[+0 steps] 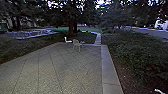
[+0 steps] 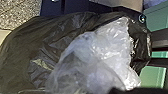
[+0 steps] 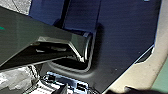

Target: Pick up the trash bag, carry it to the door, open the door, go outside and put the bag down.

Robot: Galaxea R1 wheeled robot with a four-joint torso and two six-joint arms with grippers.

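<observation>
The trash bag [image 2: 50, 42] shows large and close in the left wrist view, its dark, glossy plastic wrinkled and bulging. Bunched clear plastic [image 2: 105, 50] lies against the dark film. What bears the bag's weight is hidden. In the right wrist view, a crumpled pale piece of plastic [image 3: 15, 78] shows at the lower left, beside parts of the robot's own body. How either gripper stands cannot be made out.
Paving slabs [image 1: 50, 67] stretch ahead, with a pale concrete border [image 1: 107, 67] along their right side. A light chair [image 1: 76, 43] stands near the far edge, a small white object [image 1: 67, 40] beyond it. Hedges [image 1: 140, 55] flank the right, and trees [image 1: 72, 22] rise behind.
</observation>
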